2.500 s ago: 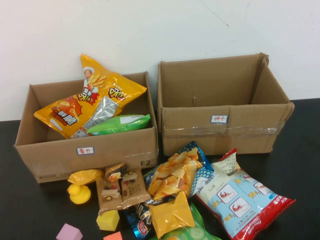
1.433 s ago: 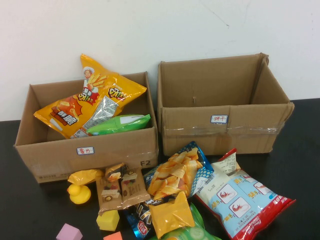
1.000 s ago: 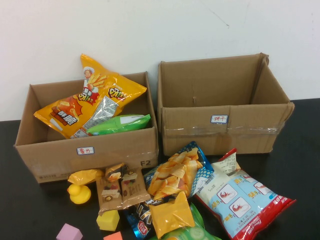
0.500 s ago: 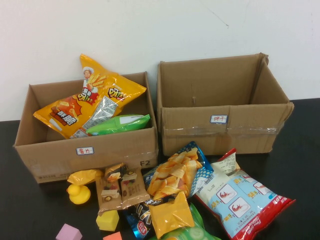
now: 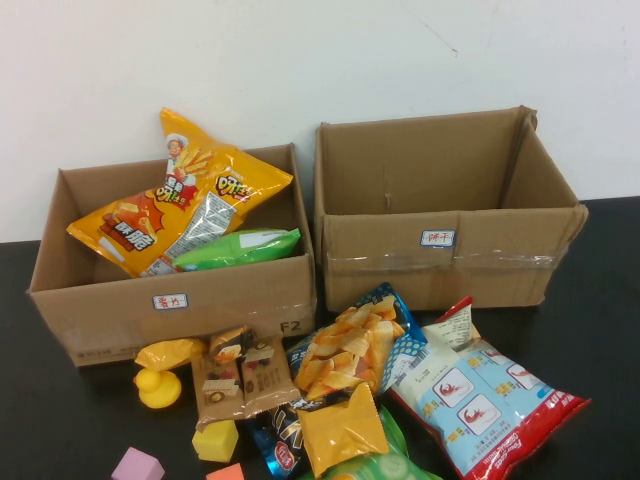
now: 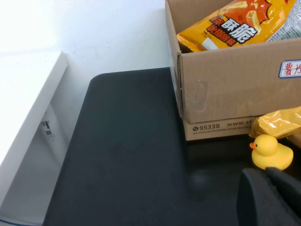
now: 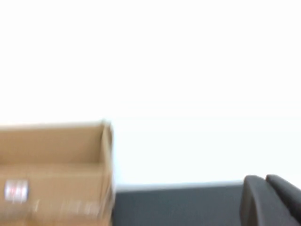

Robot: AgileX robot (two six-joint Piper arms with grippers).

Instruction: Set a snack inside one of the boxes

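- Nothing on the worktop (image 5: 600, 330) has shifted since the earlier frames; boxes, bags and toys lie exactly as they did, and neither arm has entered the high view.
- Left end effector (image 6: 270, 195) shows only as a dark edge in its own wrist view, low beside the yellow rubber duck (image 6: 270, 150) and near the left box's (image 5: 110, 310) corner; it is together, with nothing held.
- Right end effector (image 7: 273, 200) likewise shows only a dark edge, out beyond the right box's (image 5: 520, 255) far side, and it is together and empty too.
- Judging by the layout, the task has hardly started: the left box holds a glossy orange chip bag (image 5: 175, 200) propped against its rim and a green packet (image 5: 240, 247) under it, while the right box looks empty.
- Loose snacks wait in front of the boxes: a crinkly blue chip bag (image 5: 355, 345), a wide red-and-pale-blue bag (image 5: 485, 395) and a brown flat pack (image 5: 243, 378), overlapping one another.
- Both boxes are plain corrugated cardboard, open-topped, with small paper labels; the right one is taped and slightly bowed.
- Foam blocks (image 5: 217, 440) and the smooth duck are not snacks and should stay put.
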